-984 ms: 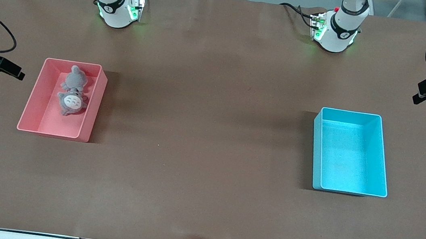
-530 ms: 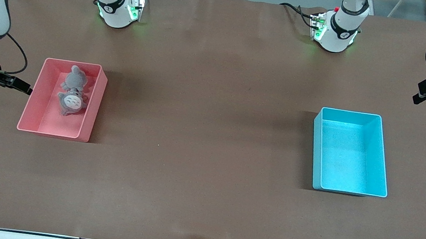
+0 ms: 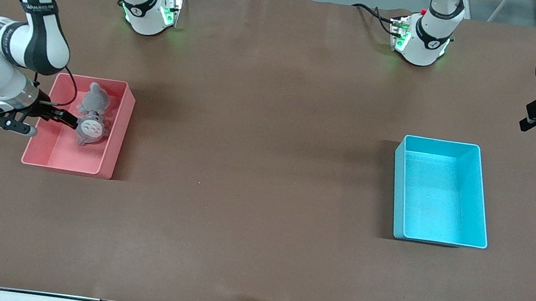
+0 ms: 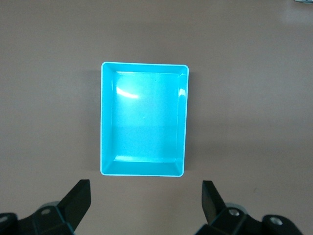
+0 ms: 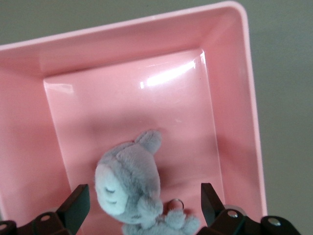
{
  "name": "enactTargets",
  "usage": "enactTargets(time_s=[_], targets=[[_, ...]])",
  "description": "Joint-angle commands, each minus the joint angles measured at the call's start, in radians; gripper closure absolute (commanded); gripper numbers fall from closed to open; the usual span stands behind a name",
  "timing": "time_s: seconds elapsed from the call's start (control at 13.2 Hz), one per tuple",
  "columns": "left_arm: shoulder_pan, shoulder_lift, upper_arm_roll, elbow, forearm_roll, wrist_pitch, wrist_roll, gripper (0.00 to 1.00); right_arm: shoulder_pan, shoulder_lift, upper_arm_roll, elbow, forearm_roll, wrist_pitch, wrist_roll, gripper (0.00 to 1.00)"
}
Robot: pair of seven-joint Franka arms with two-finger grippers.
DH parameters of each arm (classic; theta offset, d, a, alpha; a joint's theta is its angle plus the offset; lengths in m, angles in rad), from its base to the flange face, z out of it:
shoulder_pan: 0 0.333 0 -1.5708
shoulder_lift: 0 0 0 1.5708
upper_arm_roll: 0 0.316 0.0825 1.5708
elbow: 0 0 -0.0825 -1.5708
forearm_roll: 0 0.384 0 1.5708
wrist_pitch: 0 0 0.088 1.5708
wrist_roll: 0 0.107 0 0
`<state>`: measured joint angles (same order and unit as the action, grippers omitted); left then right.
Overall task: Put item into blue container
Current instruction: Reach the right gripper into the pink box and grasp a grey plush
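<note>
Two bins sit on the brown table, well apart: pink bin toward my right arm's end, blue container toward my left arm's end. Grey plush toy lies inside the pink bin. My right gripper hangs over that bin, fingers spread wide, holding nothing. My left gripper waits above the blue container, wide open, holding nothing.

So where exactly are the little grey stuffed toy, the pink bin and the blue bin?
grey stuffed toy (image 3: 91, 121): front view, on its white belly.
pink bin (image 3: 63, 170): front view, on the wall nearest the camera.
blue container (image 3: 444, 192): front view, on its bare floor.
</note>
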<state>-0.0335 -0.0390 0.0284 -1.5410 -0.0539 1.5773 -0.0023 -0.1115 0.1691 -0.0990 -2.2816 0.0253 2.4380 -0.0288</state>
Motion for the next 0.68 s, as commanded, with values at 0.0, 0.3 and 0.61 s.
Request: enactTargets(time_s=[0.0, 0.3, 0.61], targets=[[0.003, 0.005, -0.004, 0.021, 0.014, -0.016, -0.007, 0.00, 0.006, 0.044, 0.005, -0.025, 0.039, 0.062, -0.010, 0.00], [0.003, 0.005, -0.004, 0.021, 0.014, -0.016, -0.007, 0.00, 0.018, 0.072, 0.007, -0.061, 0.080, 0.092, -0.010, 0.00], [0.003, 0.005, -0.004, 0.021, 0.014, -0.016, -0.005, 0.00, 0.018, 0.082, 0.007, -0.070, 0.097, 0.098, -0.010, 0.00]])
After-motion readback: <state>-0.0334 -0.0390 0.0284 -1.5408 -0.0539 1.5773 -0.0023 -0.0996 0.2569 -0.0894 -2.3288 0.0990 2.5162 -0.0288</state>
